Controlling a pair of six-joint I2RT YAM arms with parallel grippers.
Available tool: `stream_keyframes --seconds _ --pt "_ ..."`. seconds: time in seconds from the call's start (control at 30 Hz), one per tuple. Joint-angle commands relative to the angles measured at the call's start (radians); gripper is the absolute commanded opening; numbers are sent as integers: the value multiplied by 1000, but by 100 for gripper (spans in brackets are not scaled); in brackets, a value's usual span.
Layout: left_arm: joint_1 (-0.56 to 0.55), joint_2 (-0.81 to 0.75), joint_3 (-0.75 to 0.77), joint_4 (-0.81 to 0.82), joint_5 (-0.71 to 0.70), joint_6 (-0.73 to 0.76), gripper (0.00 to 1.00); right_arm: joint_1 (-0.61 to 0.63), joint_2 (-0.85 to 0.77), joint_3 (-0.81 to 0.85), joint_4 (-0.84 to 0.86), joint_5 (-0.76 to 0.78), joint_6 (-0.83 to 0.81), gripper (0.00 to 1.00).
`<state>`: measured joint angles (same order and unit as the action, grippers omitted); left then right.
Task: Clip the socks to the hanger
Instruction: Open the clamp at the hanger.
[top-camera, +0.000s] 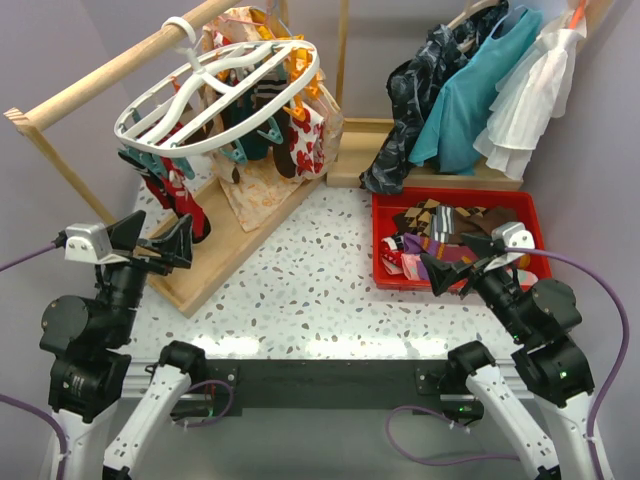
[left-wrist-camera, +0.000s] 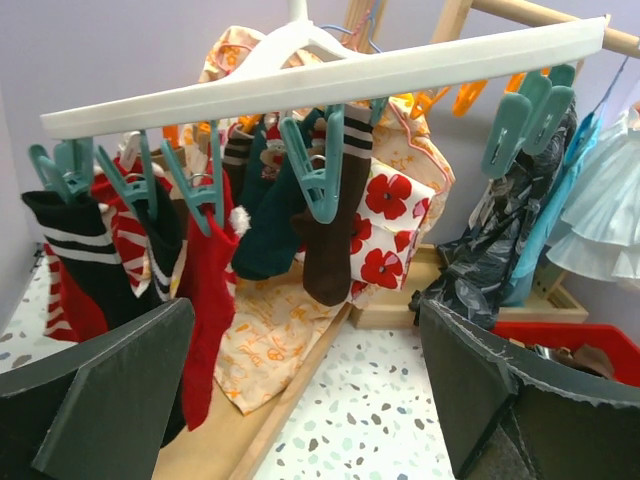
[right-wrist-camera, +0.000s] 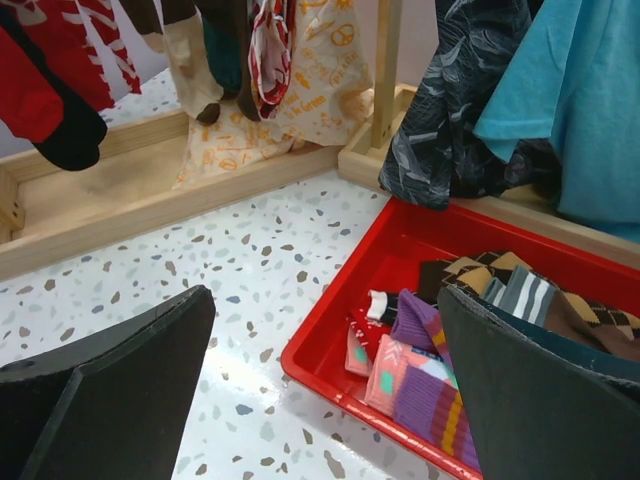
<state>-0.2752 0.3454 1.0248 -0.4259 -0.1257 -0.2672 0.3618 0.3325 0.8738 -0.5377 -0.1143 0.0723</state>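
My left gripper (top-camera: 155, 240) wide, empty, facing hanger (left-wrist-camera: 330, 75); socks (left-wrist-camera: 325, 250) clipped there. My right gripper (top-camera: 462, 262) wide, empty, over red tray (right-wrist-camera: 420, 235) holding more. Orange print on cream cloth (right-wrist-camera: 330, 60).

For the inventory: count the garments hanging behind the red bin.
3: a dark patterned garment on the left, a teal dress in the middle, a white dress on the right. Others may be hidden.

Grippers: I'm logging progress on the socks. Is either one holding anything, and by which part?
Nothing is held. The left gripper is open, facing the hanger; the right gripper is open by the socks in the red tray.
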Motion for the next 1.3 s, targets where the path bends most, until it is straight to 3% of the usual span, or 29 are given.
stream_keyframes --seconds 0.0,0.23,0.43,1.27 --pt "4 44 -5 71 63 -55 100 3 0 -4 38 -1 -12 99" --pt "4 122 -9 136 145 -118 98 5 23 -21 45 -94 -5 99" --pt "4 210 30 147 17 -124 92 3 45 -36 54 -145 6 99" --pt "4 435 277 127 18 -59 83 5 56 -15 21 -205 -8 99"
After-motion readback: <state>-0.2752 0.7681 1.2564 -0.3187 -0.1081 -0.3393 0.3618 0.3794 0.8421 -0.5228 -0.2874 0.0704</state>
